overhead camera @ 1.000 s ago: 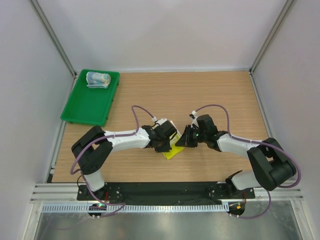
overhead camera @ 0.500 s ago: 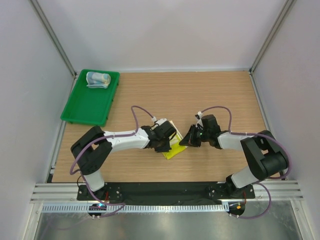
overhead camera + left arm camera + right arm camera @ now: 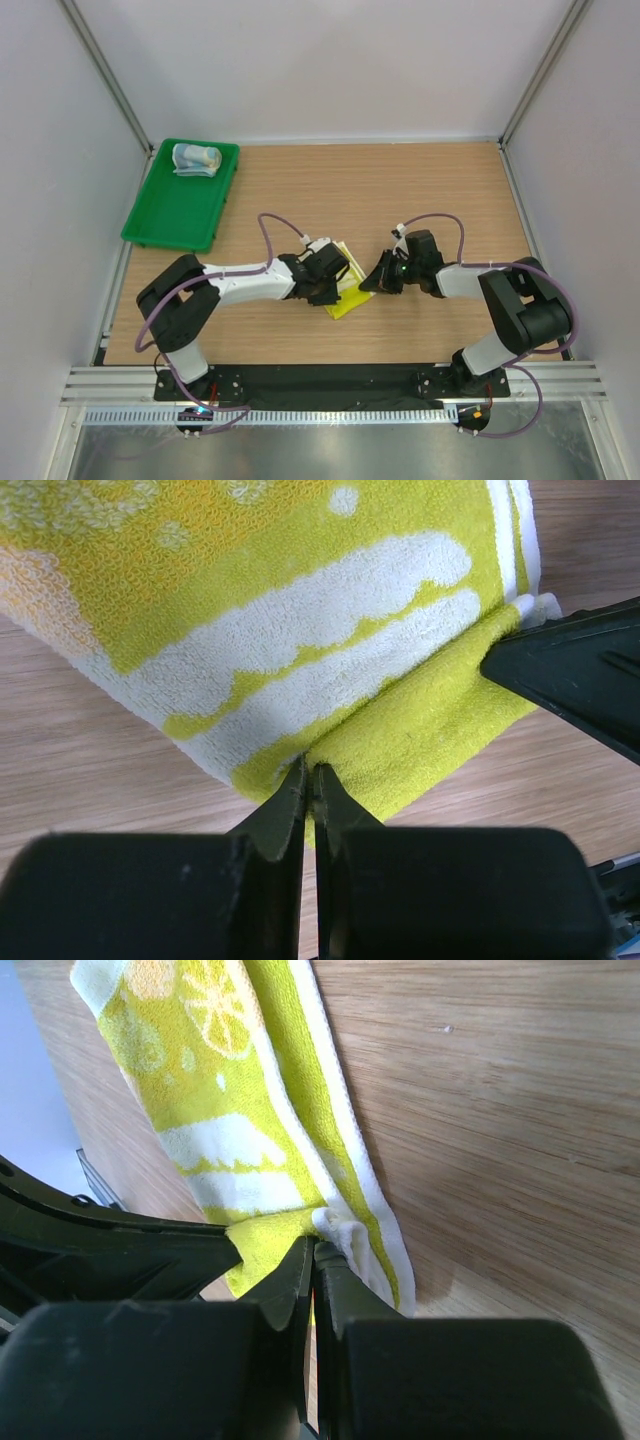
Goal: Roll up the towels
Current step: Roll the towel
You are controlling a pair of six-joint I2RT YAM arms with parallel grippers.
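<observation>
Work is on the yellow-green towel [image 3: 347, 292], which lies folded into a narrow strip on the wooden table [image 3: 430, 190], near the front edge and between the two arms. The light blue towel [image 3: 196, 158] sits bundled at the far end of the green tray [image 3: 170, 220], well apart at the far left, and looks already rolled. By that reading, this is the start of the second roll. The left gripper [image 3: 310, 780] has its jaws pressed almost together on a lifted fold at the strip's near end. The right gripper [image 3: 312, 1256] is likewise closed to a sliver on the same end, at the white-hemmed edge where the cloth bunches up. The two sets of fingertips are just beside each other, each visible in the other's wrist view. Next, the pinched end probably needs turning over onto the flat part of the strip. Both grippers would have to travel together and level, so that the first turn lands square and the thin cloth neither slips out nor skews.
</observation>
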